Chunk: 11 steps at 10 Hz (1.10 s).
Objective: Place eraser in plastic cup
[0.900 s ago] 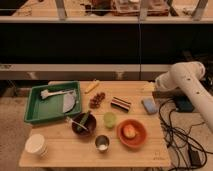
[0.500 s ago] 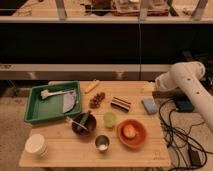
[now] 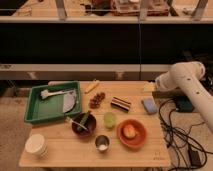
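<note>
The eraser (image 3: 120, 103), a small black block with pale stripes, lies on the wooden table (image 3: 60, 155) right of centre. The plastic cup (image 3: 109, 119), light yellow-green, stands upright just in front and to the left of it, apart from it. My white arm (image 3: 187, 82) reaches in from the right. My gripper (image 3: 159, 86) is at its end over the table's far right corner, behind the light-blue pad (image 3: 149, 105) and well right of the eraser. It holds nothing that I can see.
A green tray (image 3: 35, 112) with a brush sits at the left. A dark bowl (image 3: 83, 125), an orange bowl (image 3: 132, 133), a metal cup (image 3: 102, 143) and a white cup (image 3: 37, 145) stand in front. Dark berries (image 3: 97, 99) lie mid-table. Cables (image 3: 180, 135) hang on the right.
</note>
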Each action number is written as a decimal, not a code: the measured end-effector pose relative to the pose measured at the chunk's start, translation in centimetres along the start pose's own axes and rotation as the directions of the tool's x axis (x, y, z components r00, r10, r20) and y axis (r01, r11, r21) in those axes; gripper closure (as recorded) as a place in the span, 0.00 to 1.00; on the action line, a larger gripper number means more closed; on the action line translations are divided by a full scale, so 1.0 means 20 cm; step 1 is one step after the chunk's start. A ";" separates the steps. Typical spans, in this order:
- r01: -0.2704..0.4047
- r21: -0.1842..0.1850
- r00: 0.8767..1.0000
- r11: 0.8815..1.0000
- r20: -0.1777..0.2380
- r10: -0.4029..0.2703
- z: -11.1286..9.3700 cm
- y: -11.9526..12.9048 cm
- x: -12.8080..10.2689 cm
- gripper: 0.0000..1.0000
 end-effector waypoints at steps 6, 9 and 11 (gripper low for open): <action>0.000 0.000 1.000 1.000 0.000 0.000 0.00 0.00 0.00 0.20; 0.003 0.001 1.000 1.000 -0.001 -0.003 0.00 0.00 0.00 0.20; 0.062 0.016 0.998 0.998 0.024 -0.062 0.03 -0.06 0.02 0.20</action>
